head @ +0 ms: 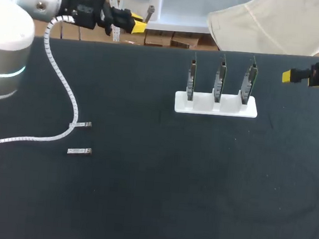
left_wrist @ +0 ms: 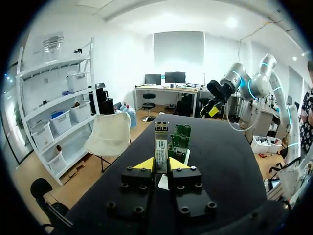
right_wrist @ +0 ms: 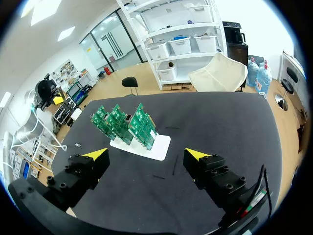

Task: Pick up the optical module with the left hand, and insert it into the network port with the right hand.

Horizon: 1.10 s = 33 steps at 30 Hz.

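My left gripper (left_wrist: 159, 164) is shut on a silver optical module (left_wrist: 161, 143) that sticks out upright between its yellow tips. In the head view that gripper (head: 135, 23) is raised over the table's far left edge, with the module's end (head: 150, 11) showing past the fingers. Three green network boards (head: 219, 79) stand upright in a white holder (head: 216, 105) at the back middle; in the left wrist view the boards (left_wrist: 180, 141) lie just ahead of the held module. My right gripper (right_wrist: 146, 154) is open and empty, hanging to the right of the boards (right_wrist: 124, 122), in the head view (head: 289, 76) near the right edge.
Two more silver modules (head: 81, 125) (head: 79, 151) lie on the black table at the left. A white coiled cable (head: 62, 83) from the left arm trails across the table beside them. The holder's white base (right_wrist: 159, 147) sits under the right gripper's view.
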Tool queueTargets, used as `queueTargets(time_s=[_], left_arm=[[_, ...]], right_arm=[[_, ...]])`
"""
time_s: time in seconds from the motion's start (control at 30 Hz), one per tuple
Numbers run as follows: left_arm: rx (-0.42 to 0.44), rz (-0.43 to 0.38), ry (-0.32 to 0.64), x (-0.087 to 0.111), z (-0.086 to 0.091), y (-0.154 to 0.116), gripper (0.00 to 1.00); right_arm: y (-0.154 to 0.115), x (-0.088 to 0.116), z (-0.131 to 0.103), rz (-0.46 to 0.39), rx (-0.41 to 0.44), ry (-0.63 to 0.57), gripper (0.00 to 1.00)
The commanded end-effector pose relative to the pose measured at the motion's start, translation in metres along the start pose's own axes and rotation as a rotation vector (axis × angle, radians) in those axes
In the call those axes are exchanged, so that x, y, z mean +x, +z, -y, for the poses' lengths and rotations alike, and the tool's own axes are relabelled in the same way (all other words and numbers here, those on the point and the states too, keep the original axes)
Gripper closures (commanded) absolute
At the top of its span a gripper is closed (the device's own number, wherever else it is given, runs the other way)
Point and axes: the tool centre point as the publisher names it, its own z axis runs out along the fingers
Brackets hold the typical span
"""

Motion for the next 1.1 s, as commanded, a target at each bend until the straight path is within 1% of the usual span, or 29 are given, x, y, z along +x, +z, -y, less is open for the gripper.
queueTargets(time_s=[0.03,0.7,0.73,0.77,0.83,0.87,1.0,1.07,1.1], left_arm=[[-0.008,0.028,0.002,0.003,0.002,0.002,1.0],[-0.008,0.028,0.002,0.003,0.002,0.002,1.0],[0.005,0.021,0.017,-0.001,0.003,0.007,1.0],[0.043,0.046,0.025,-0.005,0.005,0.01,1.0],[0.073,0.052,0.065,-0.013,0.009,0.017,1.0],[0.102,0.079,0.081,-0.017,0.01,0.02,1.0],[0.139,0.106,0.116,-0.029,0.014,0.034,1.0],[0.166,0.134,0.111,-0.033,0.016,0.04,1.0],[0.17,0.136,0.115,-0.034,0.017,0.042,1.0]], right_arm=[[-0.001,0.001,-0.002,0.001,0.009,0.0,0.0],[-0.001,0.001,-0.002,0.001,0.009,0.0,0.0],[-0.001,0.001,-0.002,0.001,0.009,0.0,0.0],[-0.001,0.001,-0.002,0.001,0.009,0.0,0.0],[-0.001,0.001,-0.002,0.001,0.009,0.0,0.0],[-0.001,0.001,-0.002,0.001,0.009,0.0,0.0],[-0.001,0.001,-0.002,0.001,0.009,0.0,0.0],[-0.001,0.001,-0.002,0.001,0.009,0.0,0.0],[-0.001,0.001,-0.002,0.001,0.009,0.0,0.0]])
